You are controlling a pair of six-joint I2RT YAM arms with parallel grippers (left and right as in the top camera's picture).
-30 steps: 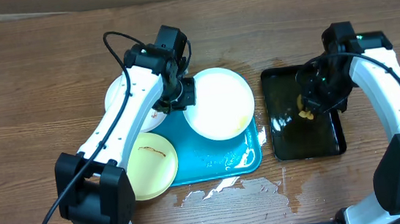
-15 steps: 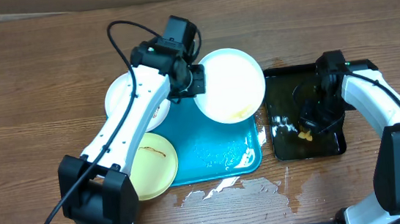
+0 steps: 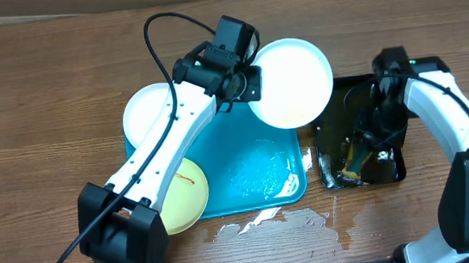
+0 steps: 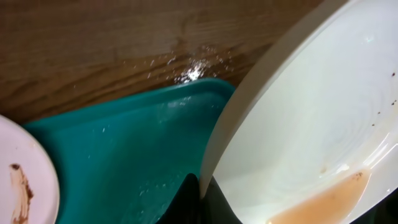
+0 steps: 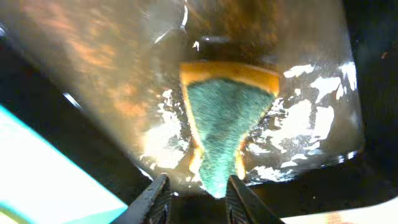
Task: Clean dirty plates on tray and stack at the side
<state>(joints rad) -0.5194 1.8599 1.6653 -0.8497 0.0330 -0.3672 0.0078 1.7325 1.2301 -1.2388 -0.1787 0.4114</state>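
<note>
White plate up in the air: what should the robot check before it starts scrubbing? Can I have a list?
1. Left gripper pinching the white plate by its rim: ok.
2. Right gripper holding the sponge: not ok, the fingers are opening and letting it go.
3. Plate over the black tray: not ok, only its edge reaches the tray's corner.
4. Plate clean: not ok, brownish liquid is pooled at its rim.
5. Second white plate and yellow plate out of the way: ok, both at the left of the turquoise tray.
</note>
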